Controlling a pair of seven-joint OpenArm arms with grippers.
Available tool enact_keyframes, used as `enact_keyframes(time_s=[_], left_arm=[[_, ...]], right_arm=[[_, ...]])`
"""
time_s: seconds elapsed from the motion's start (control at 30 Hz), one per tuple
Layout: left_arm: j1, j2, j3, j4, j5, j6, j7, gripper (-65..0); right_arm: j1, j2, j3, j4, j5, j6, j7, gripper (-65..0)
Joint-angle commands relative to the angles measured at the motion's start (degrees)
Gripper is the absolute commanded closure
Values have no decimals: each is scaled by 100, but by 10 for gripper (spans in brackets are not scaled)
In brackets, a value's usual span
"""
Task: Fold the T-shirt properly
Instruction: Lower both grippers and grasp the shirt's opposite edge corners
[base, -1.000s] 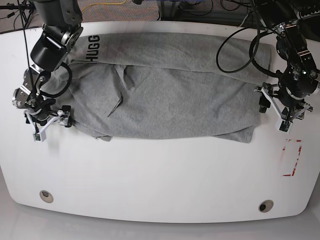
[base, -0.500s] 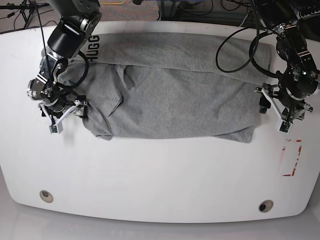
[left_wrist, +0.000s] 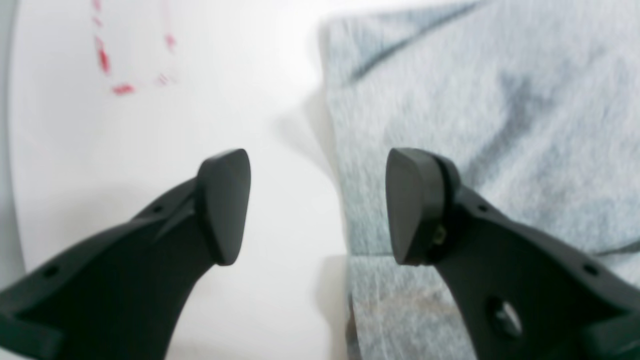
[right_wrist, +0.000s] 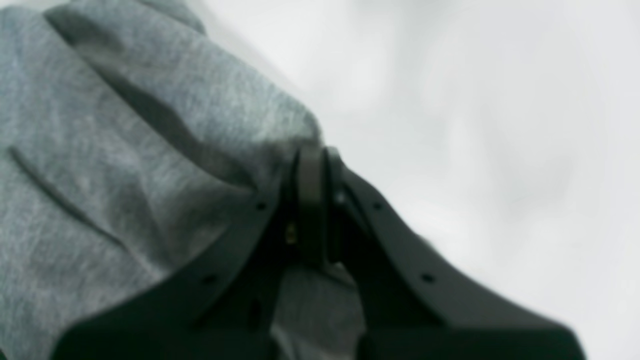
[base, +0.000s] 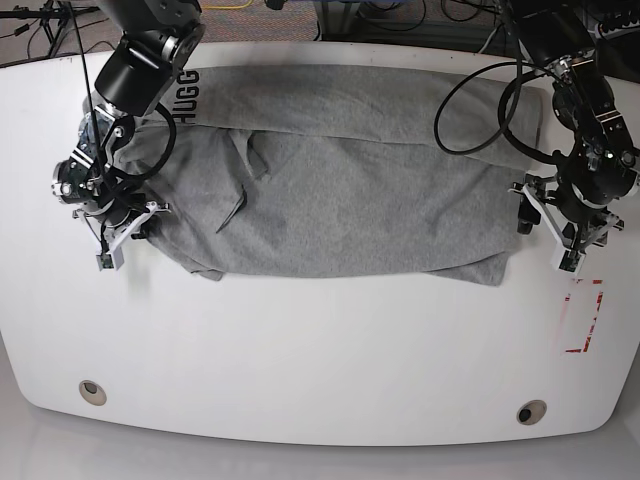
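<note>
Moved since earlier: my right gripper (base: 128, 228) came in from the bare table onto the T-shirt's edge and its fingers, spread wide a second before, clamped together; my left gripper (base: 546, 224) kept its place.
Right fingers: my black right fingers (right_wrist: 310, 200) were pinched tight on a raised fold of cloth, the fabric bunching up against them in the right wrist view.
Left fingers: my black left fingers (left_wrist: 225, 200) stood spread apart and gripped nothing; one pad hung over bare tabletop, the other over the cloth's edge.
T-shirt: the large heather-grey soft cotton T-shirt (base: 340, 170) lay spread across the far half of the table, its far part folded over, black block letters (base: 187, 97) showing at the corner near my right arm.
Table: the white rounded tabletop (base: 320, 350) was bare along its near half.
Marks: red dashed marks (base: 583, 315) sat on the table near my left gripper, just off the cloth.
</note>
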Motion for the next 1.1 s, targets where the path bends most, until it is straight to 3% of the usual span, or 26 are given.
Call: enact_keyframes(time_s=[0.0,0.2,0.43,0.6,0.77,1.07], left_arm=[[-218,-71,-15,-15,-35,28,-131,-396],[-587,-44,-32,-525,-18,63,-210,-397],[-1290,-36,3,-1474,158,758,-667,-407],[-1844,-36,91,-2617,158,1118,-948,-457],[-2213,-62,126,-3821,149,1171,-1476,-472],[-2548,-27,442,-4955,123,1171,-1599,-472]], right_arm=[[-18,83,12,618,66,10,-152,-21],[-246,65,-339,1207,84,10,-389,-21],[-510,65,-814,1567,102,10,-398,-21],[-545,57,-867,1559,102,10,-398,-21],[-545,-22,-867,1559,93,10,-398,-21],[-545,-58,-867,1585,75,10,-398,-21]])
